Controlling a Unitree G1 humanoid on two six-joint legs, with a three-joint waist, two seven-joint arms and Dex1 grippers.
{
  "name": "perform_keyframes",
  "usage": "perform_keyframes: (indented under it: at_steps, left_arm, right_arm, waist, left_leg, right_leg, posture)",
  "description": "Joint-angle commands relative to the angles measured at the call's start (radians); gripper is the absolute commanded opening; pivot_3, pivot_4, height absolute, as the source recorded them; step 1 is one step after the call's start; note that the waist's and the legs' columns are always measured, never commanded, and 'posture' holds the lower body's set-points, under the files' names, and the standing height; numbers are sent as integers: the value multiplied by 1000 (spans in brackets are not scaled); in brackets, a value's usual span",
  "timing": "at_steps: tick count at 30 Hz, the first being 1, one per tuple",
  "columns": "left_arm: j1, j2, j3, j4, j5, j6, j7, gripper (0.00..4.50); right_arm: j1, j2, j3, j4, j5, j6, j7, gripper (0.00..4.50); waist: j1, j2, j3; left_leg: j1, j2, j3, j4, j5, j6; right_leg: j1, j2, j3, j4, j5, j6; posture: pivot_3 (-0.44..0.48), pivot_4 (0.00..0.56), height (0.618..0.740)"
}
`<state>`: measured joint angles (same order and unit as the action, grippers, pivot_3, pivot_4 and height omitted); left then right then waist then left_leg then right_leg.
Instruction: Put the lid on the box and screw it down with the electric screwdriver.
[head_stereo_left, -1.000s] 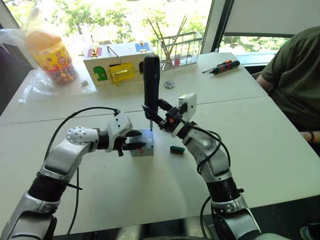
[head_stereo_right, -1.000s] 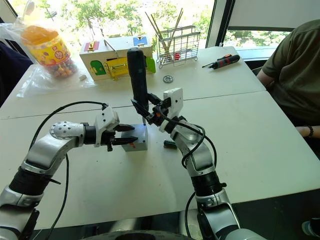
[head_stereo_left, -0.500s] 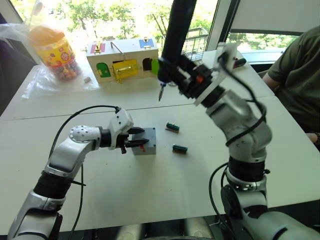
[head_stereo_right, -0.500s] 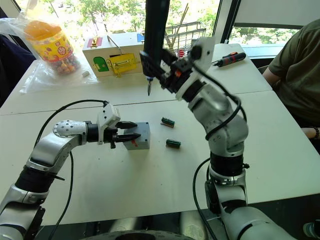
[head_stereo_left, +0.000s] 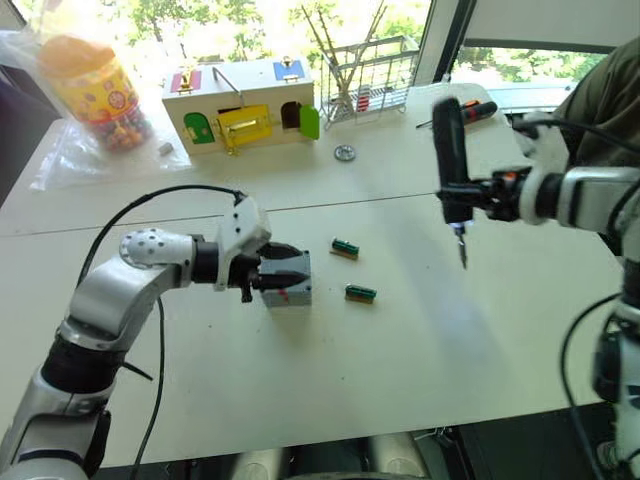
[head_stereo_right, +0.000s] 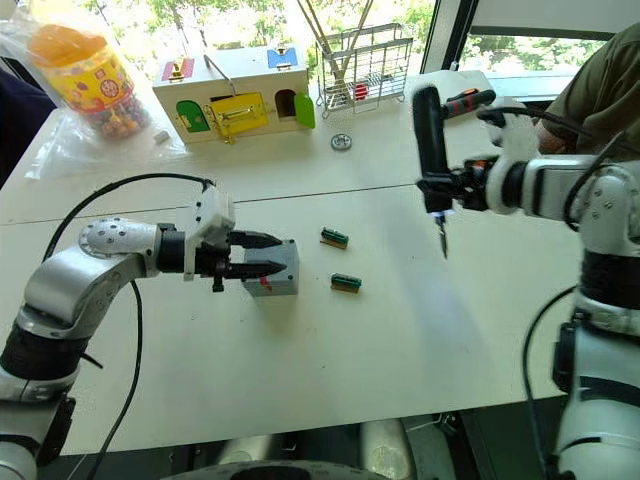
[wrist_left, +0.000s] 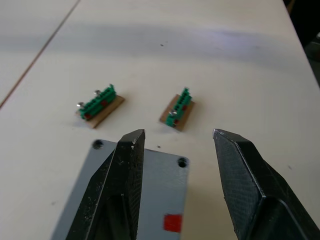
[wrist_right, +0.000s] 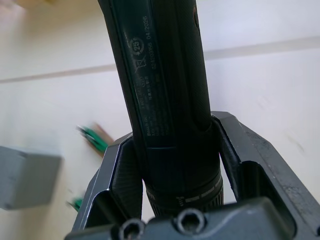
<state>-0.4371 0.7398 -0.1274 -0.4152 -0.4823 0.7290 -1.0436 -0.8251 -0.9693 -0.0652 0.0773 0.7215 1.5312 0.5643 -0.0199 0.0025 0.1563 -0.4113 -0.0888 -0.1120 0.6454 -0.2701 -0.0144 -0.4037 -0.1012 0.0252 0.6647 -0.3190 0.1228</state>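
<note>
Swung right and lowered, the right gripper clamps the screwdriver bit-down, clear of the box, which the left gripper's parted fingers hover above.

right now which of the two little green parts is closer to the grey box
The green part nearer the wooden house sits closer to the box; the other green part lies nearer the robot.

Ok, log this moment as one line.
left gripper: open, above box | right gripper: holds screwdriver upright, away from box | lid: on box
</note>
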Motion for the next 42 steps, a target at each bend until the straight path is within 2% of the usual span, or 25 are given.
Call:
perform_keyframes:
  at_steps: [1,9,14,19,21,25,26,28,33,36,40,42]
  left_arm:
    - [27,-15,-24,-14,22,-34,26,2180]
    - [74,-56,-73,-41,56,-60,80,2180]
    - [91,-49,-63,-50,62,-60,98,2180]
    - [96,-36,-37,-53,49,-52,107,2180]
    - [92,-31,-22,-33,48,-55,108,2210]
    - [93,-29,8,33,50,-74,106,2210]
    - [89,-30,24,51,41,-73,104,2210]
    - [77,-27,59,81,24,-69,100,2210]
    - [50,16,167,215,9,-77,83,2210]
    - [57,57,200,270,14,-85,63,2210]
    - [132,68,206,325,21,-77,57,2210]
    - [157,61,199,311,28,-77,70,2210]
  right_arm:
    - [-36,-13,32,71,25,65,88,1886]
    - [-82,6,234,240,-61,44,175,1886]
    - [-130,39,304,355,-147,-16,192,1886]
    - [-128,54,328,367,-185,-29,217,1886]
    - [-121,59,334,364,-204,-42,216,2861]
    - [-111,68,328,355,-221,-53,214,4248]
    - [-110,72,320,351,-226,-57,210,4470]
    - [-109,75,304,339,-239,-74,199,4470]
    - [-117,65,268,240,-266,-168,201,4470]
    - [-149,101,185,178,-254,-198,173,4470]
    - [-157,236,22,-42,-171,-187,110,4470]
    - [-43,280,15,-249,-108,-222,137,4470]
  waist:
    - [-2,0,1]
    - [7,-1,3]
    - [8,-2,4]
    - [8,-2,4]
    - [8,-2,4]
    - [8,-3,4]
    - [8,-4,3]
    - [8,-4,3]
    - [7,-4,3]
    - [0,-4,3]
    - [-8,-4,4]
    - [-1,-4,3]
  left_leg:
    - [0,0,0,1,0,1]
    - [0,-1,1,2,2,-3]
    - [0,-1,1,3,2,-4]
    - [0,-1,1,3,2,-4]
    - [0,-1,0,4,2,-4]
    - [2,-1,0,4,2,-4]
    - [2,-1,0,4,2,-4]
    - [3,-1,-1,5,2,-4]
    - [2,-1,-1,5,2,-4]
    - [0,-1,0,2,2,-4]
    - [0,0,0,2,3,-5]
    - [0,0,-1,1,3,-5]
  right_leg:
    - [0,0,0,1,0,0]
    - [0,0,0,0,0,0]
    - [0,0,0,1,0,0]
    - [1,0,-1,1,0,0]
    - [1,0,-1,1,0,0]
    - [4,0,-1,1,0,0]
    - [5,0,-1,0,0,0]
    - [6,0,-2,0,0,0]
    - [3,0,-2,1,1,0]
    - [0,0,-1,1,1,0]
    - [-1,1,0,2,1,0]
    - [-1,1,-1,3,1,0]
  posture:
    - [0,150,740]
    - [0,150,740]
    - [0,150,740]
    - [0,150,740]
    - [0,150,740]
    - [0,150,740]
    - [0,150,740]
    - [0,150,740]
    - [0,150,740]
    - [0,150,740]
    - [0,150,740]
    - [0,150,740]
